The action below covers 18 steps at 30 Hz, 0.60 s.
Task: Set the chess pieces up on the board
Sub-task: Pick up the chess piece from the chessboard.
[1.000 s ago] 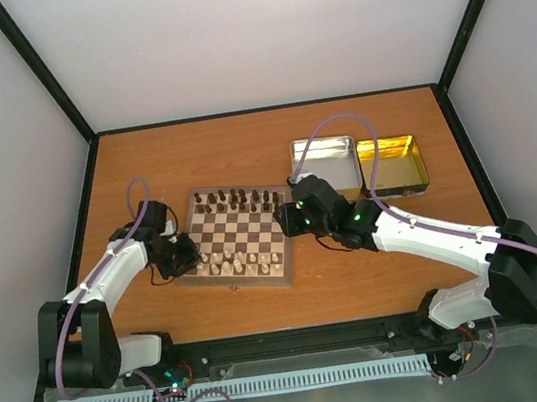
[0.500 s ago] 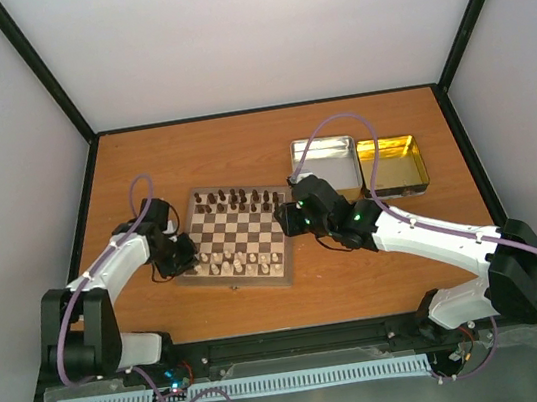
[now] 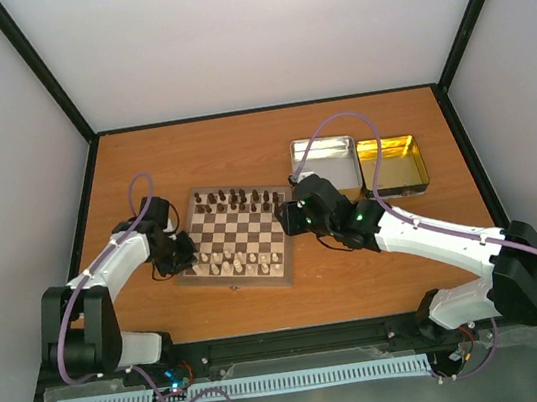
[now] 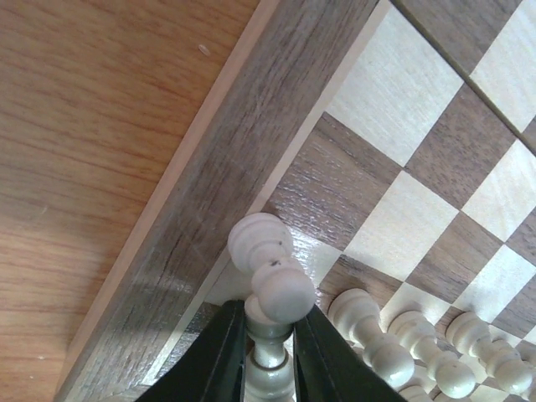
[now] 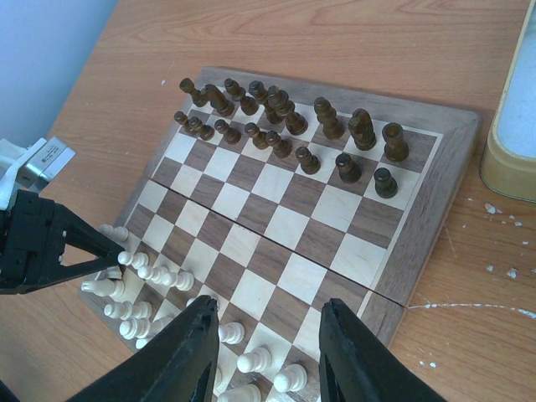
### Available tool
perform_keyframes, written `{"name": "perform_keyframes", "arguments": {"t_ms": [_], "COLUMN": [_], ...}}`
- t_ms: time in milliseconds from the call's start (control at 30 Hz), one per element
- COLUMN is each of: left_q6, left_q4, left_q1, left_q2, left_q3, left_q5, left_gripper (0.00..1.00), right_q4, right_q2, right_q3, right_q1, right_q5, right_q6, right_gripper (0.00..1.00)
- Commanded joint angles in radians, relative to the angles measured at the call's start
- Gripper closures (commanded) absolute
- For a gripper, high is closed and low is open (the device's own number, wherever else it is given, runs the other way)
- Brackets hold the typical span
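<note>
The left fingers (image 4: 219, 364) are clamped on the stem of a cream piece (image 4: 283, 289), held at the left border of the board (image 5: 421, 209), by its near-left corner. Whether its base is already set down cannot be told. Over the last second the left forearm has been swung slightly toward the far edge of the table (image 3: 241, 154), while the fingertips have been kept at that same corner. The piece is therefore judged to be mid-placement, not yet released.

The right fingers (image 5: 188, 356) stand apart with nothing between them, held over the board's near-right part, and have hardly been moved.

The dark pieces (image 5: 285, 109) are ranked in two rows along the board's far edge. The cream pieces (image 5: 155, 276) are gathered along its near edge, so little of the setting-up is judged to remain.
</note>
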Motion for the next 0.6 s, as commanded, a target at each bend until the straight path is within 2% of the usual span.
{"name": "perform_keyframes", "arguments": {"t_ms": [0,167,367,567], "left_q6": [0.011,-0.004,-0.047,-0.08], "left_q4": [0.007,0.012,0.043,0.032], "left_q1": [-0.004,-0.004,-0.006,-0.007], "left_q2": [0.021,0.011,-0.032,-0.082], "left_q3": [0.006,-0.021,-0.073,-0.088], "left_q5": [-0.014,-0.044,-0.004,0.007], "left_gripper": [0.84,0.91,0.99,0.99], "right_q4": [0.016,0.018,0.02,0.025], "right_q2": [-0.023,-0.024,-0.026,-0.028], "right_q3": [-0.012,-0.013,-0.019,-0.025], "right_q1": [-0.004,-0.004,-0.004,-0.004], "right_q5": [0.023,0.025,0.025,0.016], "right_q6": [0.0,-0.002,-0.002,-0.002], "right_gripper": [0.66,0.66,0.66,0.66]}}
